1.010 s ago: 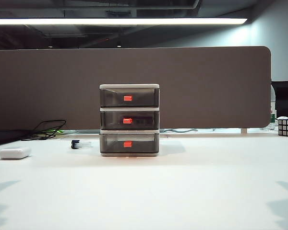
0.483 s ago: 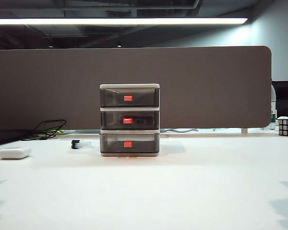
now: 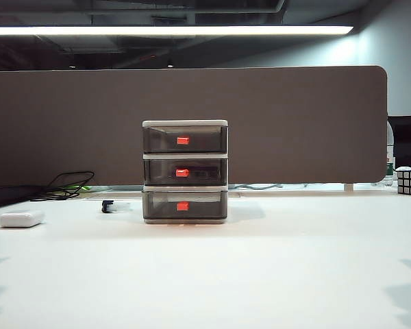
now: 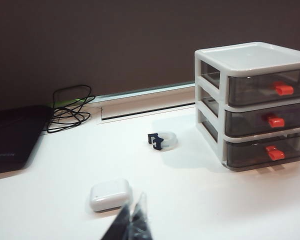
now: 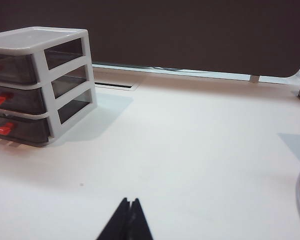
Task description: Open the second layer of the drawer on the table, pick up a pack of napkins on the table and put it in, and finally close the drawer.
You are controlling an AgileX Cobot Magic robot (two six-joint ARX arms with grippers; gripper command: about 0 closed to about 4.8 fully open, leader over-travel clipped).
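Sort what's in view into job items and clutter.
Job: drawer, closed; its second layer; table; left gripper and right gripper, jaws shut, both short of the drawer. No napkin pack visible on the table.
Clutter: white earbud case, blue clip, cables, puzzle cube.

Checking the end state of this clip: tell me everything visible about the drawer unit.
The drawer is a small three-tier unit: light grey frame, flat top, three smoky translucent drawers, each with a red-orange handle. It stands upright on the table, centred before the dark partition. All three drawers look pushed in, including the second layer, where something dark shows faintly through the front. Neither gripper touches it; both sit shut, well short of it.
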